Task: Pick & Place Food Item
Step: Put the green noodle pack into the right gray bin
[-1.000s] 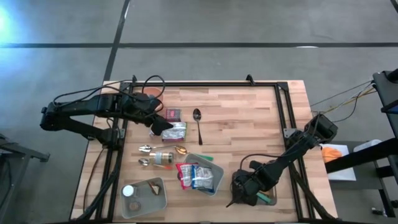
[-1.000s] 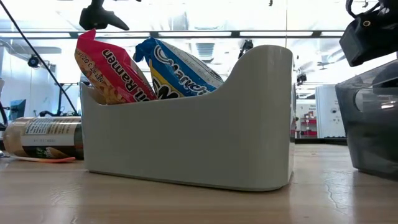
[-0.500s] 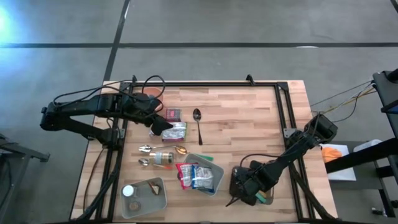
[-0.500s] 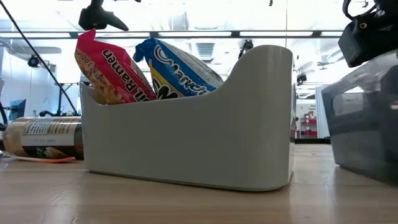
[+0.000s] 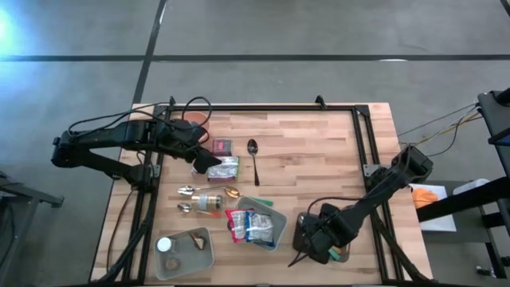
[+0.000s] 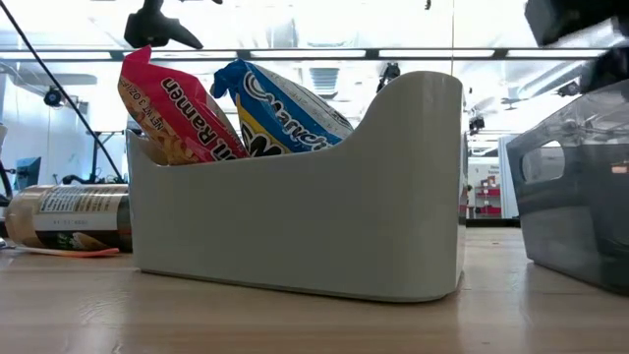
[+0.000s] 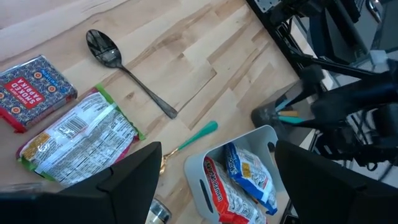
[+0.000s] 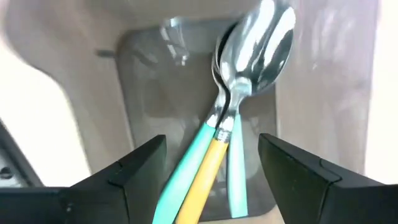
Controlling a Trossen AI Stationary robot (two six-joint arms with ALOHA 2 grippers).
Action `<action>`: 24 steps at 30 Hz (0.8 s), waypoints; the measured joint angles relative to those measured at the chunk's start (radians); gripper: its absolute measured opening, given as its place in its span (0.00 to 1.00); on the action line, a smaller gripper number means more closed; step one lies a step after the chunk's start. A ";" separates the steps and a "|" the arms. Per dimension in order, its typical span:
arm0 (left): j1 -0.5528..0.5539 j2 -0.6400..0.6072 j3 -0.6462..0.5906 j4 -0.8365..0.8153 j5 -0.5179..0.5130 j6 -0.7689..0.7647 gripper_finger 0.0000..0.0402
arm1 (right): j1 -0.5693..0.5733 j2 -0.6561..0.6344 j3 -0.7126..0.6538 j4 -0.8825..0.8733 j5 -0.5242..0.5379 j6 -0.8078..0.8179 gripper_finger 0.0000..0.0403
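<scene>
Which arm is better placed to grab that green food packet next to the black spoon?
Left. The left gripper hangs open right at the green food packet, beside the black spoon. The right gripper is open across the table, over the clear bin of spoons.

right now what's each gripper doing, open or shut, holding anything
Left gripper: open, holding nothing, above the table near the food packet.
Right gripper: open, holding nothing, over the clear bin with the spoons in it.
</scene>
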 joint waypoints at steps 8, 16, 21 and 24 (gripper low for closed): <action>0.000 0.000 0.000 -0.059 0.063 0.033 0.79 | 0.000 -0.008 0.167 -0.134 0.240 -0.039 0.63; 0.001 0.040 0.000 -0.262 0.059 0.070 0.79 | -0.041 -0.121 0.153 -0.145 0.413 0.037 0.63; 0.001 0.100 0.000 -0.344 0.048 0.100 0.79 | -0.068 -0.221 0.114 -0.136 0.507 0.077 0.63; 0.001 0.145 0.000 -0.275 0.043 0.126 0.79 | -0.098 -0.269 0.088 -0.134 0.552 0.076 0.63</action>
